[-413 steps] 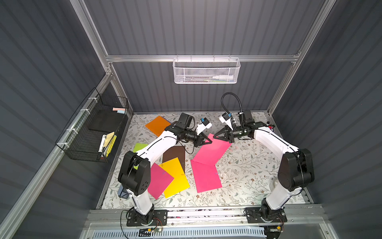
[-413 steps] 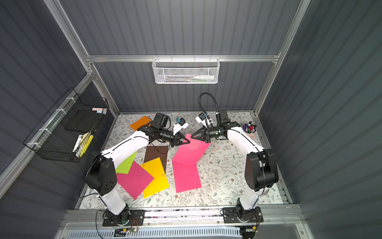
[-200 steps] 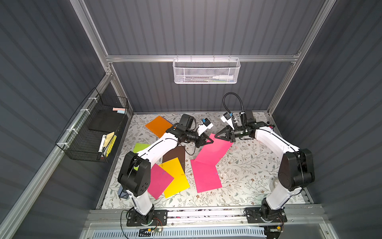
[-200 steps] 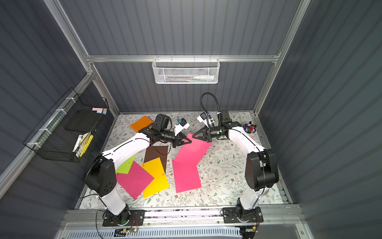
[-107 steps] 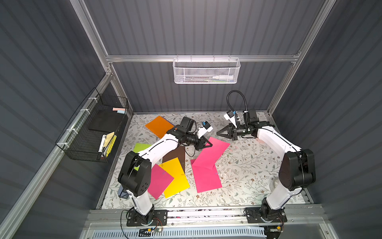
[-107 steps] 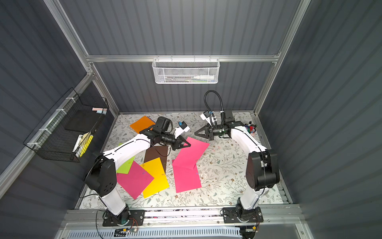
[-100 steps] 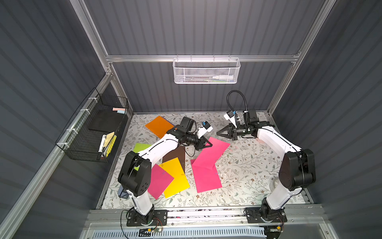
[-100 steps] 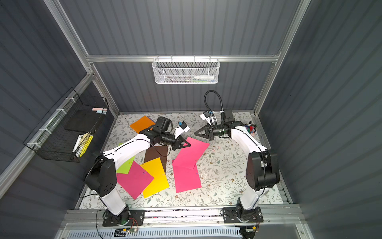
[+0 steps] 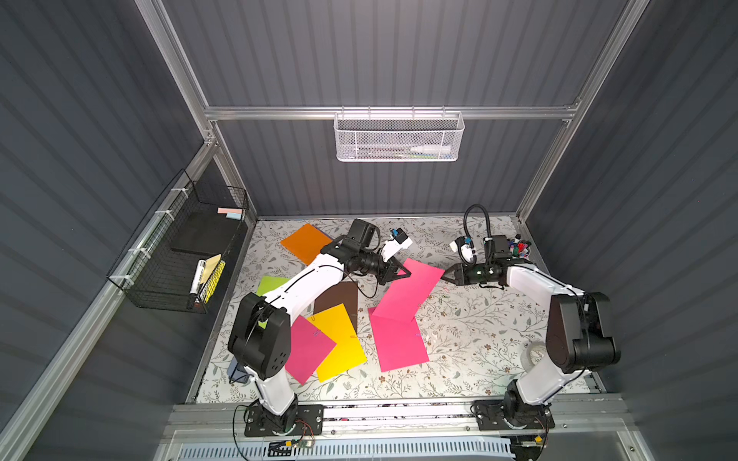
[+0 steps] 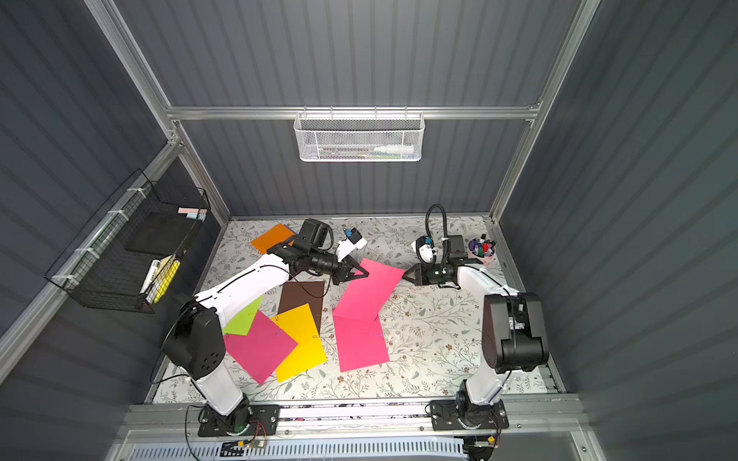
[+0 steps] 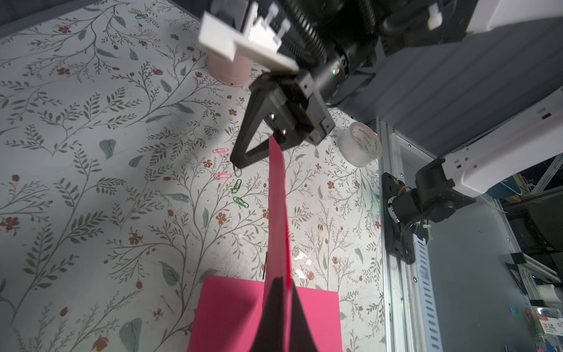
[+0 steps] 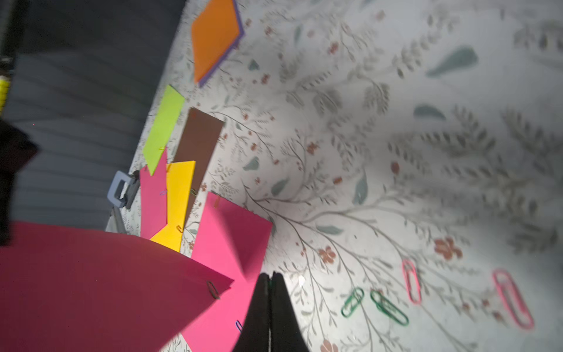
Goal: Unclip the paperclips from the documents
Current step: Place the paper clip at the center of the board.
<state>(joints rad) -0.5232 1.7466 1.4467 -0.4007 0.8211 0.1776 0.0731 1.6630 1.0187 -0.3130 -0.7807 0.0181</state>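
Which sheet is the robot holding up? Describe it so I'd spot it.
Look to the middle of the floral tabletop. The magenta pink paper sheet there rises bent off the table, one edge pinched in the left gripper; its pink neighbours lie flat.

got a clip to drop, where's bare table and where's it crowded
Bare: near right, between the flat pink sheet and the tape roll; the back strip from the orange sheet to the marker cup. Crowded: the overlapping sheets near left, loose paperclips by the right gripper.
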